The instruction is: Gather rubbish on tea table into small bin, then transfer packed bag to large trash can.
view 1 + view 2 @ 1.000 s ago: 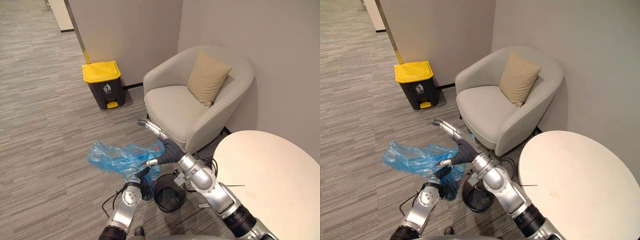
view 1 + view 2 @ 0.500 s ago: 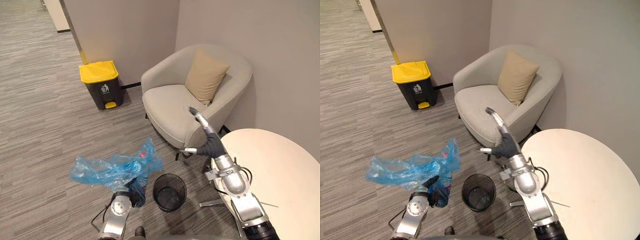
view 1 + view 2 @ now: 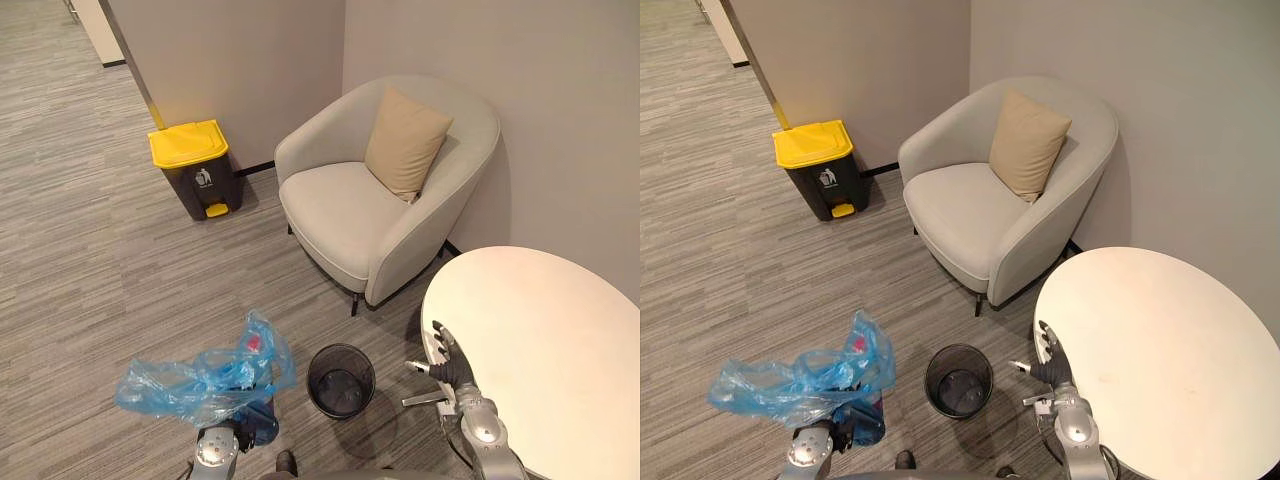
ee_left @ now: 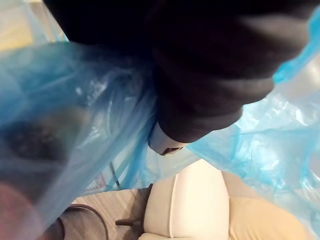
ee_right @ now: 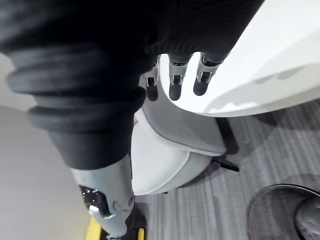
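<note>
Now your left hand (image 4: 215, 75) clutches the blue bag (image 3: 185, 385), nine o'clock of the bin (image 3: 340, 379); right hand's (image 3: 448, 368) fingers straight.

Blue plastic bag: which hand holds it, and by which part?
The left hand grips the crumpled blue plastic bag by bunched film, with the loose part spreading above the hand. The right hand is open, holding nothing.

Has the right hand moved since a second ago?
Yes: right hand withdrew from the blue bag, across the small bin, to the tea table's edge.
</note>
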Controlling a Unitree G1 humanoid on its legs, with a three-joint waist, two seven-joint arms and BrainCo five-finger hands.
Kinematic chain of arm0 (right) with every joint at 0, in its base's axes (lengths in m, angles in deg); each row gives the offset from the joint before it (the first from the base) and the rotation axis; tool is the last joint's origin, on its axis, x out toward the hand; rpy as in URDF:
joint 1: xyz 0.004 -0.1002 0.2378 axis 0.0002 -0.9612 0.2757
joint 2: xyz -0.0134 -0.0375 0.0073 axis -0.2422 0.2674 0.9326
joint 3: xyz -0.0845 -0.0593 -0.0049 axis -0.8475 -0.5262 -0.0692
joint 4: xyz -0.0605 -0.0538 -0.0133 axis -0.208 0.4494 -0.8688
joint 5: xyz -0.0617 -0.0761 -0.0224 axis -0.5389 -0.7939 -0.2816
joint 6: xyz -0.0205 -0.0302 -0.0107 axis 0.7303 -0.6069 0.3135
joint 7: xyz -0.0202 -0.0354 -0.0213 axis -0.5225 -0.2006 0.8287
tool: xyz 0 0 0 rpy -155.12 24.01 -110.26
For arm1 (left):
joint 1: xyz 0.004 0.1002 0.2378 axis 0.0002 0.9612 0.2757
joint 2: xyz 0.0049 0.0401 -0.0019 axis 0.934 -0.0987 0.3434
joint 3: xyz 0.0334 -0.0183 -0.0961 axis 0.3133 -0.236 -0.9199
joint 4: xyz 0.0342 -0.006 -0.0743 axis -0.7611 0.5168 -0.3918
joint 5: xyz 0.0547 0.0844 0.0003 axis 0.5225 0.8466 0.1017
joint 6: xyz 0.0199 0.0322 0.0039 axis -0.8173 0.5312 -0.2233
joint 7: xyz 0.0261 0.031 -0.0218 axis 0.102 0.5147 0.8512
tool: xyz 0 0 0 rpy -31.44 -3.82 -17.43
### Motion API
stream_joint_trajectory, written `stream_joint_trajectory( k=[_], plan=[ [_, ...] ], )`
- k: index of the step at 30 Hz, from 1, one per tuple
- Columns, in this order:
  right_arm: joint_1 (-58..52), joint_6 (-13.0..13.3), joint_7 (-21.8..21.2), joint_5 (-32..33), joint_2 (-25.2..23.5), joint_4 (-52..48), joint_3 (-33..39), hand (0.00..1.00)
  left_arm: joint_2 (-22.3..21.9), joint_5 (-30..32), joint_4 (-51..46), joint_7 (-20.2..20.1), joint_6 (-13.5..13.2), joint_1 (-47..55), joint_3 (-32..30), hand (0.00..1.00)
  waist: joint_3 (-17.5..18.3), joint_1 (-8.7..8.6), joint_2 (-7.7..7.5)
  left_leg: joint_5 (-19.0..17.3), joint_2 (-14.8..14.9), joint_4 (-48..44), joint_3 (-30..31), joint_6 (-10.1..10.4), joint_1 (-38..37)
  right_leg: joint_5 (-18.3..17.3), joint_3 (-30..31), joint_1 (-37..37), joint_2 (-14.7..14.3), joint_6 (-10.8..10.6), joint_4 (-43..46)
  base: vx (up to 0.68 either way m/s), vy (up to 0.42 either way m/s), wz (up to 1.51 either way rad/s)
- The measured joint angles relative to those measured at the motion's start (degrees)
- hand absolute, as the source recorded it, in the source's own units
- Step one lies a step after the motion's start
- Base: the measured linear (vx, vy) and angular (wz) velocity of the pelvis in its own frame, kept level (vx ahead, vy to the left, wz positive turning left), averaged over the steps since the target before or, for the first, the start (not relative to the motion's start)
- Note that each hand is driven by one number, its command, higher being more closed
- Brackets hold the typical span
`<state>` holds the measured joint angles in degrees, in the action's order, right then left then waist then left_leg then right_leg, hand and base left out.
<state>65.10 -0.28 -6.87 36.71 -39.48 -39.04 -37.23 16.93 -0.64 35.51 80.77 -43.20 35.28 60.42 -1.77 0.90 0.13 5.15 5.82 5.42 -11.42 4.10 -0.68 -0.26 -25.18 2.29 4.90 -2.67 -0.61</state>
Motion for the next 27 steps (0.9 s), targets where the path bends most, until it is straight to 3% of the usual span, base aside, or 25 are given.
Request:
stream_joint_trajectory(
  k=[16, 19, 21, 24, 26, 27],
  plan=[
    [-1.96, -1.15, -0.04, 1.82, -1.26, 6.37, 2.12, 0.0, -0.09, -0.57, 3.78, -2.13, 0.03, 3.37, -1.93, 1.0, -0.28, 0.06, 0.41, -0.24, 0.14, 0.02, -1.47, 0.21, -1.07, -0.03, 1.58, -0.09, 0.29, 0.0, 0.76, 0.0, 0.009, -0.05],
    [-1.04, -1.28, 0.04, 1.79, -0.76, 6.35, 2.06, 0.0, -0.38, -0.57, 3.51, -2.37, 0.01, 3.38, -1.87, 1.0, -1.07, 0.08, 0.79, -0.39, -0.05, -0.03, -3.33, 0.05, -0.62, -2.38, 3.69, -4.56, 1.88, -0.15, 7.43, -0.02, 0.049, -0.3],
    [0.68, -2.03, 0.47, 1.77, -0.62, 6.34, 1.88, 0.0, -0.41, -1.1, 2.96, -2.33, 0.01, 2.27, -1.82, 1.0, -2.81, -0.08, 0.32, -0.81, -0.92, -1.84, -4.2, -0.66, 1.21, -4.77, 5.34, -8.95, 3.94, -0.26, 14.45, -0.04, 0.031, -0.18],
    [2.09, -2.16, 1.02, 1.78, -0.67, 6.3, 0.81, 0.0, -0.34, -1.74, 1.51, -2.2, 0.01, 0.38, -1.84, 1.0, -4.68, -0.1, -0.27, -2.62, -1.15, -6.56, -3.77, -1.14, 4.33, -5.29, 5.96, -10.96, 5.11, -0.58, 17.22, -0.06, 0.013, 0.03],
    [2.7, -2.16, 1.29, 1.82, -0.59, 5.7, -0.6, 0.0, -0.61, -2.48, -0.7, -1.94, -0.11, -0.49, -1.83, 1.0, -5.27, -0.06, -0.03, -3.87, 0.23, -9.18, -2.58, -2.23, 7.1, -5.96, 6.91, -11.14, 4.58, -2.25, 18.81, -0.07, 0.008, 0.29],
    [2.56, -2.12, 1.36, 1.83, -0.61, 5.37, -1.19, 0.0, -0.51, -2.63, -1.13, -1.92, -0.16, -0.83, -1.79, 1.0, -5.3, -0.3, -0.24, -3.91, 0.15, -9.99, -1.96, -2.33, 7.85, -8.53, 9.15, -12.08, 5.19, -2.56, 23.32, -0.02, -0.054, 0.9]
  ],
)
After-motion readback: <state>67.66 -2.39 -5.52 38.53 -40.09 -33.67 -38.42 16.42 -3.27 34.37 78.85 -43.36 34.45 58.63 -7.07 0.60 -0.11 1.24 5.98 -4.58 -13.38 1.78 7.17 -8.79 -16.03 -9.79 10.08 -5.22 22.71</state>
